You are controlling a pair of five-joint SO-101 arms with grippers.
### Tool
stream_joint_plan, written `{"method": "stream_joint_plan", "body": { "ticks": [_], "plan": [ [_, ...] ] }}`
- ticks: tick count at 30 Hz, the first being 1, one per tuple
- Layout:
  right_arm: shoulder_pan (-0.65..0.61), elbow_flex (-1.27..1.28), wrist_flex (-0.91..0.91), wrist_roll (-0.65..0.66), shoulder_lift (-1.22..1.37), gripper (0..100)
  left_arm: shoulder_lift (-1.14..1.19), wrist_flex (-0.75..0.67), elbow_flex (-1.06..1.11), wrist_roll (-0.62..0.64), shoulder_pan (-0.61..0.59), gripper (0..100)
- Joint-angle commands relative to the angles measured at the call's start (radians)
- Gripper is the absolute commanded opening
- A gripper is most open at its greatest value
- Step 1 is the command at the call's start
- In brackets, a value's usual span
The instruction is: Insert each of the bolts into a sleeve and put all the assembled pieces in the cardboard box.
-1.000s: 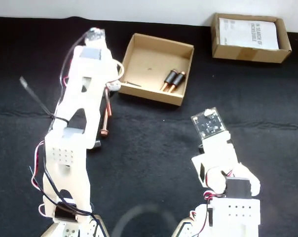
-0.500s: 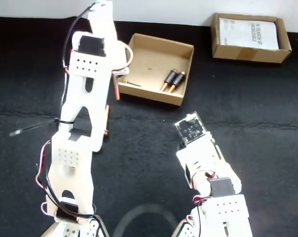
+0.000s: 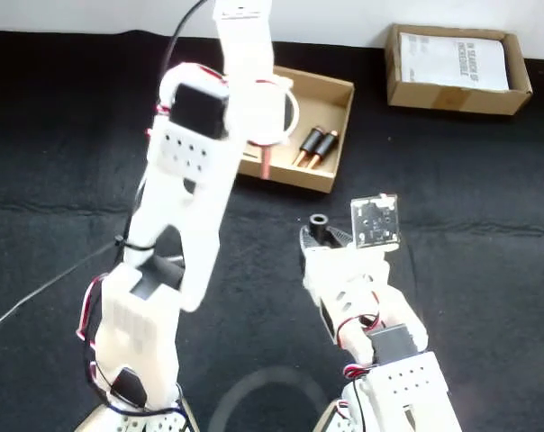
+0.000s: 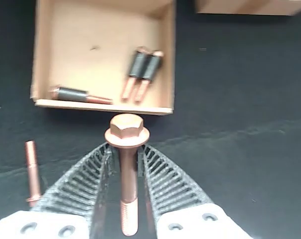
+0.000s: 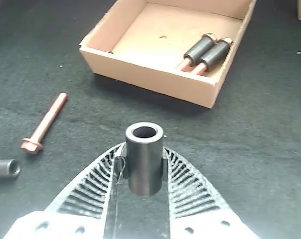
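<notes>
Clamping the flange bolt (image 3: 266, 164), the left gripper (image 4: 125, 149) should carry it toward 5 o'clock, threads square to the dark sleeve (image 3: 320, 221) clamped in the right gripper (image 5: 143, 149).

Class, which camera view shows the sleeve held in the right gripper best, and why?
The right wrist view: the sleeve sits close, open bore visible, clamped in the right gripper. The high view shows it as a small dark ring.
</notes>
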Motion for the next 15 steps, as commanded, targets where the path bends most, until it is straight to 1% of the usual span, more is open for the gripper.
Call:
{"method": "stream_joint_plan", "body": {
  "ticks": [1, 5, 8, 15],
  "plan": [
    [-0.039, -0.005, -0.025, -0.008, -0.016, 0.8, -0.108, 0.003, -0.047, -0.008, 0.082, 1],
    [-0.076, -0.016, -0.027, -0.008, -0.016, 0.8, -0.127, 0.003, -0.047, -0.092, 0.151, 1],
    [-0.085, -0.018, -0.028, -0.008, -0.016, 0.8, -0.125, 0.0, -0.047, -0.097, 0.165, 1],
    [-0.084, -0.042, -0.028, -0.009, -0.016, 0.8, -0.124, -0.003, -0.051, -0.095, 0.145, 1]
  ]
}}
